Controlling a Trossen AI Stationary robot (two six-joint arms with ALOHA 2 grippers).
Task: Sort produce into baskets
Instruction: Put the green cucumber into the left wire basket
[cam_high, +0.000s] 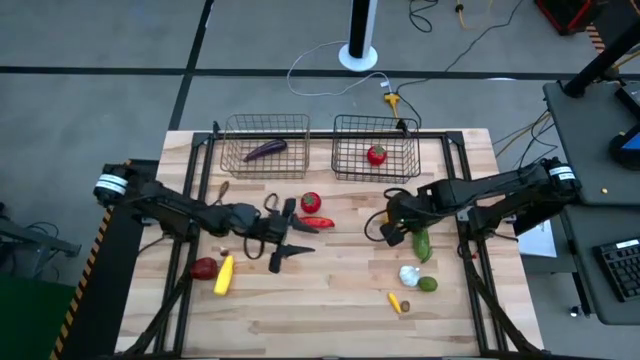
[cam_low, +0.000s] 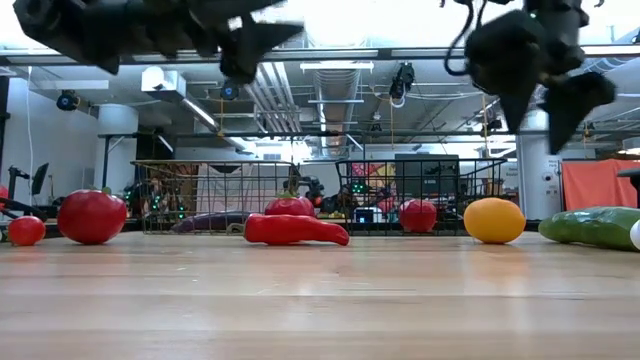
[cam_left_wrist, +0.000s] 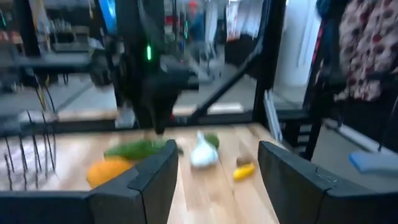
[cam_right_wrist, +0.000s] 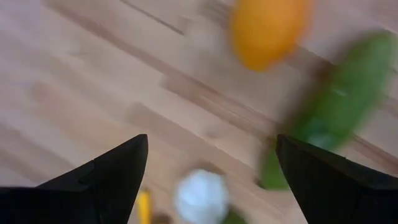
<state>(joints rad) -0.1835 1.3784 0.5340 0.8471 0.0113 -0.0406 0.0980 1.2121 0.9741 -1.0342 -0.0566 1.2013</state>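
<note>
An eggplant (cam_high: 265, 150) lies in the copper basket (cam_high: 240, 165) and a tomato (cam_high: 376, 154) in the grey basket (cam_high: 408, 165), other produce scattered on the table (cam_high: 330, 300), where the left gripper (cam_high: 287, 236) and right gripper (cam_high: 396, 232) hover with jaws apart, empty.

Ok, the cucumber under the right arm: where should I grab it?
Take the cucumber across its narrow middle, coming straight down. It lies flat and long on the table, with the orange close beside one end. The right gripper is already open.
</note>
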